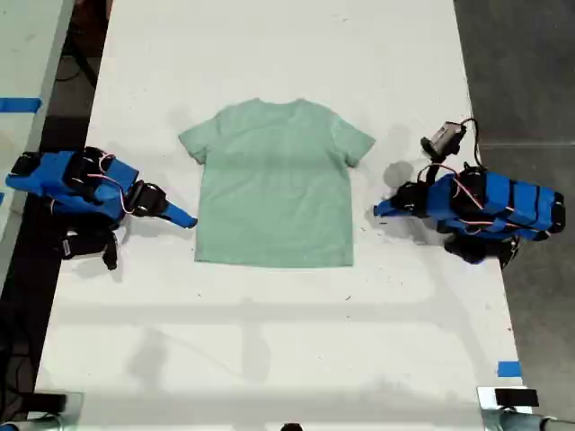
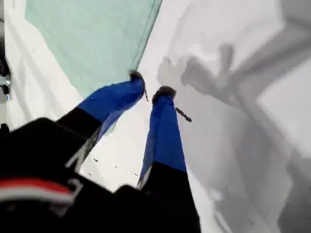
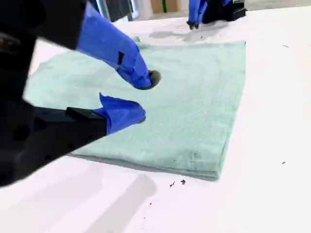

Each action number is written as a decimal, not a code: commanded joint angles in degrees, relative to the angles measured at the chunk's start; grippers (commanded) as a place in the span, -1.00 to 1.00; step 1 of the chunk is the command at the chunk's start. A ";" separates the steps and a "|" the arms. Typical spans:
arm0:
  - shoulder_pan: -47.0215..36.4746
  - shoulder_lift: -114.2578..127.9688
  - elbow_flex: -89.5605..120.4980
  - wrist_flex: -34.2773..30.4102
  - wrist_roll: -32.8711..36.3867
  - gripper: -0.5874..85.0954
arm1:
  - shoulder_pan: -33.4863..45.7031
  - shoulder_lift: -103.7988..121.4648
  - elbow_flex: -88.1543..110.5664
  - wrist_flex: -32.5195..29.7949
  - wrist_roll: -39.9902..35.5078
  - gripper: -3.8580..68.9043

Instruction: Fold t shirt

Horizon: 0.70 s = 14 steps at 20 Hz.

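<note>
The shirt lies flat and unfolded in the middle of the white table. Its round neck points to the exterior view's top and its hem to the bottom, and both short sleeves are spread out. It is pale mint green and plain.

My first gripper comes in from the exterior view's right, at the height of the shirt's lower half. It stands over bare table, near the shirt's side edge but clear of it. In the first wrist view its 2 blue jaws are a little apart with nothing between them. The shirt shows beyond the tips with a straight edge, and a small dark sliver lies on the table beside 1 jaw.

My second gripper reaches in from the exterior view's left and ends just beside the shirt's other side edge, close to the hem corner. In the second wrist view its jaws stand apart and empty, with the shirt spread behind them. I cannot tell whether either tip touches the cloth. The near corner of the shirt looks thick at its edge, and 2 dark specks lie on the table just off it. The other arm shows across the shirt in that view.

A strip of blue tape sits near the table's edge at the exterior view's lower right.
</note>
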 commanded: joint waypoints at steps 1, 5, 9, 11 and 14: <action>0.88 0.35 -0.79 0.09 0.53 -0.81 | -6.59 0.53 2.37 1.76 -0.97 -0.85; 0.79 0.35 -0.79 0.09 0.53 -0.81 | -6.33 0.53 1.14 3.60 -0.09 -0.85; 0.70 0.35 -0.79 0.09 0.53 -0.81 | -2.02 -3.25 -9.23 6.33 -4.13 -0.77; 0.70 0.35 -0.79 0.09 0.53 -0.81 | 3.52 -13.62 -18.54 6.15 -8.79 -0.36; 0.70 0.35 -0.79 0.09 0.53 -0.81 | 14.50 -33.05 -34.80 6.06 -17.67 -0.25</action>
